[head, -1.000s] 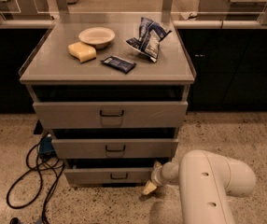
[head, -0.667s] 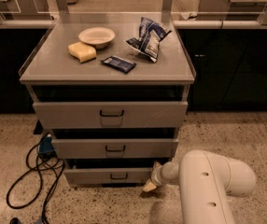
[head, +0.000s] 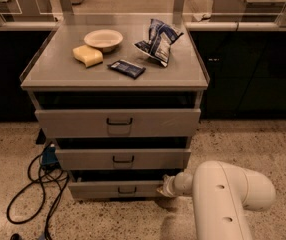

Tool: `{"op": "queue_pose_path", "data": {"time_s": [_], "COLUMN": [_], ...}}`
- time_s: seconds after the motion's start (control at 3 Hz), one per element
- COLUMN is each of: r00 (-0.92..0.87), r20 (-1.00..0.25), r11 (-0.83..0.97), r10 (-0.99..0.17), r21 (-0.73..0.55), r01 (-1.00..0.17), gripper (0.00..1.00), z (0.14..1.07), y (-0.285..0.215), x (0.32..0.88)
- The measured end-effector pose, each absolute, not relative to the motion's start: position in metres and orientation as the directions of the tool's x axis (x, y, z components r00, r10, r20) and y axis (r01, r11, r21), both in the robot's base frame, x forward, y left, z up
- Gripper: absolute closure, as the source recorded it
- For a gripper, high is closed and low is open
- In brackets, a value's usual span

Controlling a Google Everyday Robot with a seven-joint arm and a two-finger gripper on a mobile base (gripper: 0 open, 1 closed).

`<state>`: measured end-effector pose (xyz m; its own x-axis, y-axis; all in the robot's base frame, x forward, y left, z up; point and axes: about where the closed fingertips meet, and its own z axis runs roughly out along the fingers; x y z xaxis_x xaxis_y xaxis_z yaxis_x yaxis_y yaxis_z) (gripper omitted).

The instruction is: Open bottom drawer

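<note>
The bottom drawer [head: 114, 189] is the slimmest grey front of three in the grey cabinet, low near the floor, with a small black wire handle [head: 127, 190]. It stands pulled out a little, with a dark gap above its front. My white arm [head: 223, 199] reaches in from the lower right. My gripper [head: 162, 189] is at the drawer front's right end, mostly hidden behind the wrist.
The middle drawer [head: 123, 159] and tallest top drawer [head: 119, 122] sit above. On the cabinet top [head: 53, 74] lie a white bowl [head: 103, 38], a yellow sponge [head: 88, 55], a chip bag [head: 159, 41] and a dark packet [head: 126, 68]. Black cables [head: 35, 184] lie on the floor at left.
</note>
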<state>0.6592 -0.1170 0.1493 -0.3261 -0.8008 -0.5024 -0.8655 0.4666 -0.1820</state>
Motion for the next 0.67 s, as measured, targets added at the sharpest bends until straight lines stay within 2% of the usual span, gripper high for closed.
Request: {"op": "queue_pose_path", "data": {"time_s": [0.33, 0.67], "r00": [-0.326, -0.326], "r20": [-0.502, -0.502], "r11": [0.467, 0.467], "r10": [-0.801, -0.801], "r21": [-0.182, -0.182], "r01": [-0.866, -0.866], "gripper": [0.89, 1.0], "z": [0.1496, 0.1583], "y": [-0.117, -0.117], "x": [0.6592, 0.6592]}}
